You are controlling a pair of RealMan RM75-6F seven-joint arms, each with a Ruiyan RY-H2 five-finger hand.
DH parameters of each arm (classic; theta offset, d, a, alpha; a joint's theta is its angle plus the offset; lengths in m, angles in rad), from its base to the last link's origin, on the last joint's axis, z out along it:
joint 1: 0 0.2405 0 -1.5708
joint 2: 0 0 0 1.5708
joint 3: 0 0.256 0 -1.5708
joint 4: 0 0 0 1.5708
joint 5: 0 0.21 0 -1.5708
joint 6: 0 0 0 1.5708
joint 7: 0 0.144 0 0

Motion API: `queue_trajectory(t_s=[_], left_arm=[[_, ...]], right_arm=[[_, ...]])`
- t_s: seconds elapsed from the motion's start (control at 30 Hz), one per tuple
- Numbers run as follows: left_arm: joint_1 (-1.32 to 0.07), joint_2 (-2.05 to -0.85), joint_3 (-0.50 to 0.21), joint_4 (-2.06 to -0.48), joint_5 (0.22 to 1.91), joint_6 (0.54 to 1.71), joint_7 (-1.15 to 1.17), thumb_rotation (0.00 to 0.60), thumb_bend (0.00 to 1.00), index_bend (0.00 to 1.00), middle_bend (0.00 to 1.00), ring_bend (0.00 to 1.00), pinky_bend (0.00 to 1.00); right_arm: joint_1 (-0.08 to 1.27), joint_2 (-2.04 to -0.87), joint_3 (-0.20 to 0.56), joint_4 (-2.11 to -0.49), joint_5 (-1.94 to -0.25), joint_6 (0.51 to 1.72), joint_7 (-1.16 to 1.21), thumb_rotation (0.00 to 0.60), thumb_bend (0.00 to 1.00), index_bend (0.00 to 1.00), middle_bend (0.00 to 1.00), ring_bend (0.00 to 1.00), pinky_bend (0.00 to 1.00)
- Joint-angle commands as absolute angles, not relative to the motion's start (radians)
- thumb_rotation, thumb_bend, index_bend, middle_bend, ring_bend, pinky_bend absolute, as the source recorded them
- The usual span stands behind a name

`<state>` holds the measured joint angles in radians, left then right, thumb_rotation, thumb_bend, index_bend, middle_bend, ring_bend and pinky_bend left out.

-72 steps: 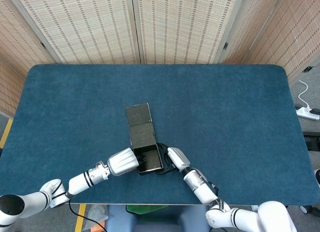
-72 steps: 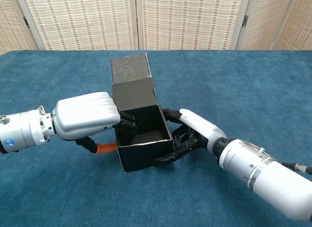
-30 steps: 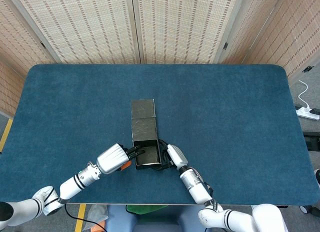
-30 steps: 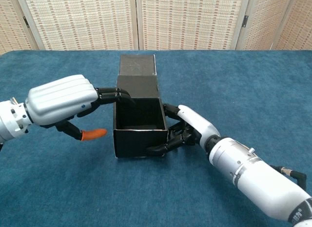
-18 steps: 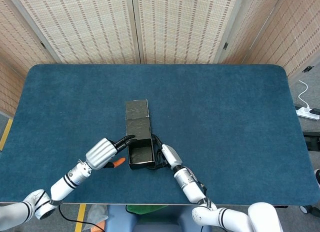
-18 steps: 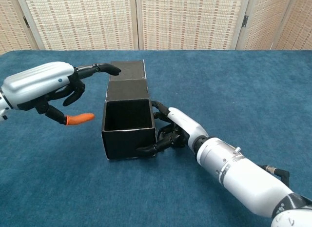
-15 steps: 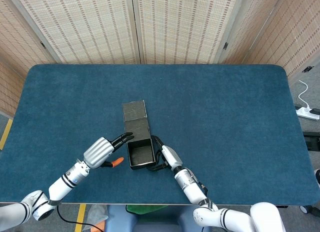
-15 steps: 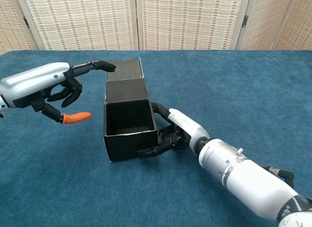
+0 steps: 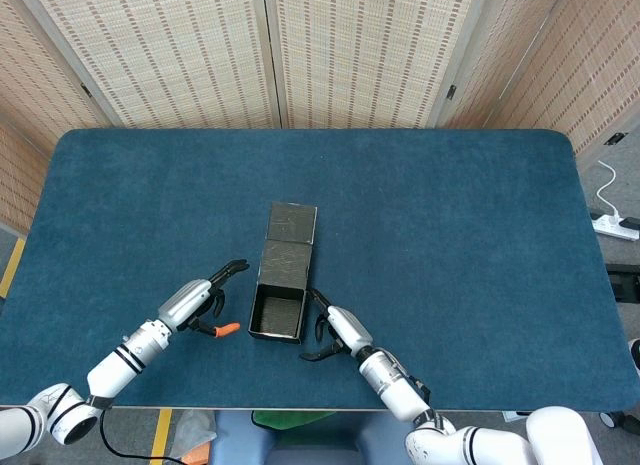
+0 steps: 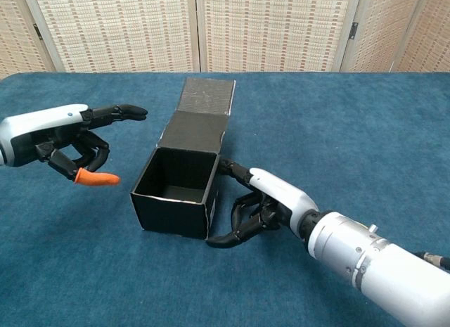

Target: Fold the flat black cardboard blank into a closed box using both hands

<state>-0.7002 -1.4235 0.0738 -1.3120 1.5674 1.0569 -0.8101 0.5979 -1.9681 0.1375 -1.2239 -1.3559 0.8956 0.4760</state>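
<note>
Black cardboard box (image 10: 177, 191) stands open, so we should brace it with our empty, curled right hand (image 10: 264, 204) while our spread, empty left hand (image 10: 67, 140) folds its lid flap (image 10: 204, 105) over.

The left hand (image 10: 67, 144) hovered with fingers loosely spread, holding nothing. The right hand (image 10: 267, 200) lay low, its curled dark fingers (image 10: 235, 232) apart and empty.

Open black box (image 9: 279, 307) between two empty hands, lid flat.
</note>
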Motion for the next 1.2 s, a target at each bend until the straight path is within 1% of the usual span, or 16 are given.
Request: queue_trajectory(t_s=[0.03,0.2,0.3,0.5,0.63,0.8,0.97,1.2], left_arm=[[-0.710,-1.416,0.084,-1.311,1.567,1.015,-0.858,0.600,0.23,0.00,0.00,0.67,0.89],[-0.715,-1.436,0.091,-1.276,1.568,0.973,-0.908,0.600,0.22,0.00,0.00,0.65,0.89],[-0.723,-1.457,0.100,-1.244,1.576,0.943,-0.939,0.600,0.21,0.00,0.00,0.65,0.89],[-0.741,-1.515,0.094,-1.175,1.586,0.910,-1.008,0.600,0.21,0.00,0.00,0.64,0.89],[-0.759,-1.539,0.094,-1.146,1.607,0.903,-1.071,0.600,0.21,0.00,0.00,0.64,0.89],[-0.783,-1.567,0.097,-1.113,1.624,0.886,-1.128,0.600,0.21,0.00,0.00,0.64,0.89],[-0.792,-1.592,0.101,-1.084,1.631,0.884,-1.192,0.600,0.21,0.00,0.00,0.64,0.89],[-0.805,-1.624,0.112,-1.044,1.641,0.876,-1.225,0.600,0.21,0.00,0.00,0.64,0.89]], right_arm=[[0.586,-1.952,0.125,-1.239,-1.369,0.908,0.475,0.600,0.00,0.00,0.00,0.57,1.00],[0.549,-1.900,0.125,-1.290,-1.395,0.988,0.480,0.600,0.00,0.00,0.00,0.57,1.00],[0.528,-1.830,0.136,-1.369,-1.414,1.042,0.482,0.600,0.00,0.00,0.00,0.57,1.00],[0.509,-1.693,0.184,-1.535,-1.412,1.097,0.452,0.600,0.00,0.00,0.02,0.57,1.00],[0.508,-1.650,0.214,-1.592,-1.388,1.110,0.411,0.600,0.00,0.00,0.03,0.58,1.00],[0.513,-1.631,0.221,-1.620,-1.366,1.099,0.398,0.600,0.00,0.00,0.04,0.58,1.00],[0.513,-1.632,0.219,-1.614,-1.353,1.095,0.404,0.600,0.00,0.00,0.04,0.58,1.00],[0.515,-1.638,0.215,-1.604,-1.348,1.092,0.414,0.600,0.00,0.00,0.05,0.58,1.00]])
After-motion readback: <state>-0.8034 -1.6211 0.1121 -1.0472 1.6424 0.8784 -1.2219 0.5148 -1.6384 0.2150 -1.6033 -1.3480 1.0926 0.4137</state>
